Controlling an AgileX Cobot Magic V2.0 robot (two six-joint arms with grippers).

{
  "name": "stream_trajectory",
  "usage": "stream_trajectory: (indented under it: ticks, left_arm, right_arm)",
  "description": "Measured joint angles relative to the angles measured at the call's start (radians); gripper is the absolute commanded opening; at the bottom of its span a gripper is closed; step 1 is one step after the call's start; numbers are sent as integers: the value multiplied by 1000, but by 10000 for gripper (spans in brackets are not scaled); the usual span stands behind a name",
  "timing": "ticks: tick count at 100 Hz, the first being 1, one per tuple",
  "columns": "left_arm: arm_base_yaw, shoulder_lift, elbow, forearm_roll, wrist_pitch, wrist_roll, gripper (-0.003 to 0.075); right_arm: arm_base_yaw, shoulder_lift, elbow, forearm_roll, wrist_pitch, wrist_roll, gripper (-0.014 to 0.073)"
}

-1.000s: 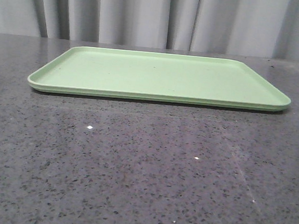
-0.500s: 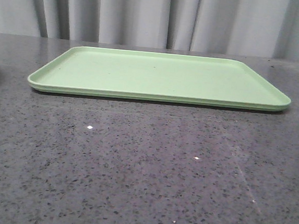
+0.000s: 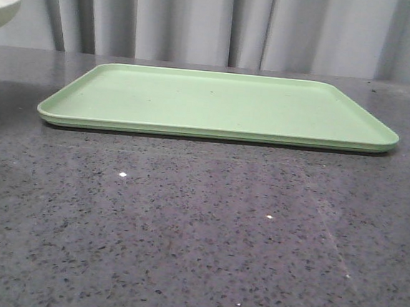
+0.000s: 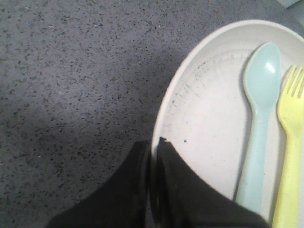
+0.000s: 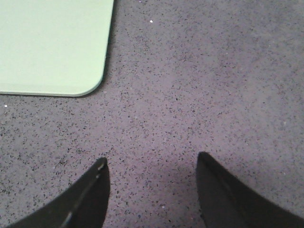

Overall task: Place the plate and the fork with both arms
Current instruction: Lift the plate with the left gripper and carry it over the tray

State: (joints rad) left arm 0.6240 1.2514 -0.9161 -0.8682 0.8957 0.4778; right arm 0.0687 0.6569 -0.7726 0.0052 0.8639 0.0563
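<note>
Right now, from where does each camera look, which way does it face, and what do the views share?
Front view: low, facing forward over the table at the green tray; plate at its left edge; no arm shows.
Left wrist view: looks down on the left gripper shut on the plate rim; spoon and fork lie in the plate.
Right wrist view: looks down past the open right gripper at a tray corner.
Shared: plate, tray.
</note>
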Motion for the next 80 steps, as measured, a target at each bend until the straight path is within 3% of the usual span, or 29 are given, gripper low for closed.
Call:
stream_trajectory:
  ticks: [17, 40, 64, 80]
  left_arm:
    - [-116, 0, 0, -30, -54, -1, -21]
    - [-376, 23, -25, -56, -195, -64, -21]
    - [-663, 147, -135, -53, -344, -164, -21]
    - [-788, 262, -227, 12, -393, -257, -21]
  right_arm:
    - [0, 0, 0, 0, 0, 0, 420]
    - [0, 0, 0, 0, 0, 0, 420]
    - [0, 0, 0, 0, 0, 0, 420]
    - [0, 0, 0, 0, 0, 0, 420]
